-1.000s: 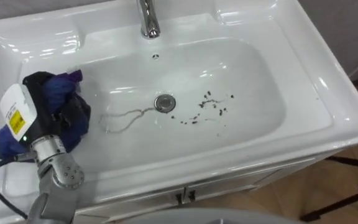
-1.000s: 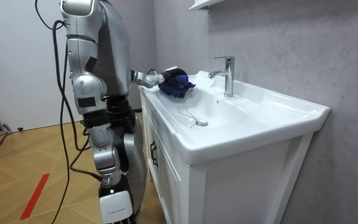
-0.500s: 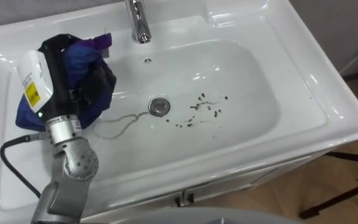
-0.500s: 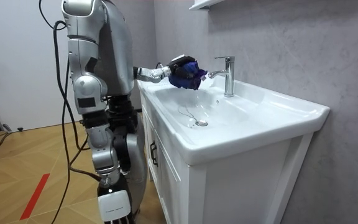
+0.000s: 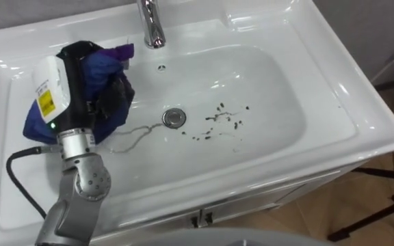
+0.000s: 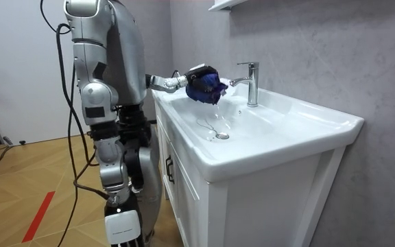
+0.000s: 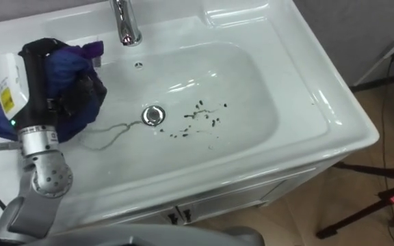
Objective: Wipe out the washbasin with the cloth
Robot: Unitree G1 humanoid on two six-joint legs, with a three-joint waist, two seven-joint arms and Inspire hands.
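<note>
The white basin (image 5: 364, 113) has a round metal drain (image 5: 174, 117) in the middle of its bowl. Everything here is told from that drain.

The robot's left hand (image 5: 79, 82) is to the left of the drain and a bit behind it. Its fingers are curled tight around a blue and purple cloth (image 5: 101, 67). The cloth is bunched up in a ball, and the dark back of the hand faces up. One purple corner of the cloth sticks out toward the tap (image 5: 152, 24). In the room view the hand holds the cloth up in the air over the bowl, higher than the drain, and the cloth does not touch the bottom.

The shiny tap stands straight behind the drain, on the back edge of the basin. A small round hole (image 5: 161, 67) sits in the bowl wall between the drain and the tap.

Just to the right of the drain lie many little dark specks (image 5: 221, 120), scattered on the white bottom. A thin wiggly line (image 5: 139, 131) starts at the drain and runs off to the left, under the cloth.

The robot stands upright in front of the white cabinet (image 6: 184, 185) that carries the basin, with its left arm stretched out over the bowl.
</note>
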